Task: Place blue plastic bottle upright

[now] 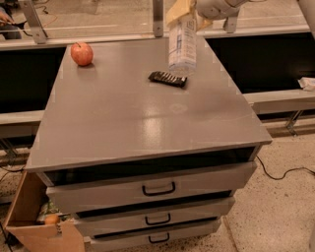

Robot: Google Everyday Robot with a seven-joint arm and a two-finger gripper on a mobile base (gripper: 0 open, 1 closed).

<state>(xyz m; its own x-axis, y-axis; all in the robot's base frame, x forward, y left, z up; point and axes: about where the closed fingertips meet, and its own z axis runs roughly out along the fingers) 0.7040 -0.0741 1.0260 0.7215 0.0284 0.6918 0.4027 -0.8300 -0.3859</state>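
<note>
I see a grey cabinet (147, 197) filling most of my view, with three drawers stacked on its near face, each with a dark handle. Its flat grey tabletop (123, 123) carries an apple and a snack bar. On the floor at the near left corner sits an open cardboard box (27, 216) with a few things inside that I cannot make out.

The arm (216, 7) comes in from the far right at the top edge. The end effector (184, 15) hangs over the far right part of the tabletop, clenched on the top of the bottle (182, 47). The bottle hangs almost upright with its white label facing me, and its cap is hidden in the grip. Its base is low over the tabletop, just beyond a dark snack bar (168, 78). I cannot tell whether the base touches the surface.

A red apple (81, 53) sits near the far left corner, well apart from the bottle.
</note>
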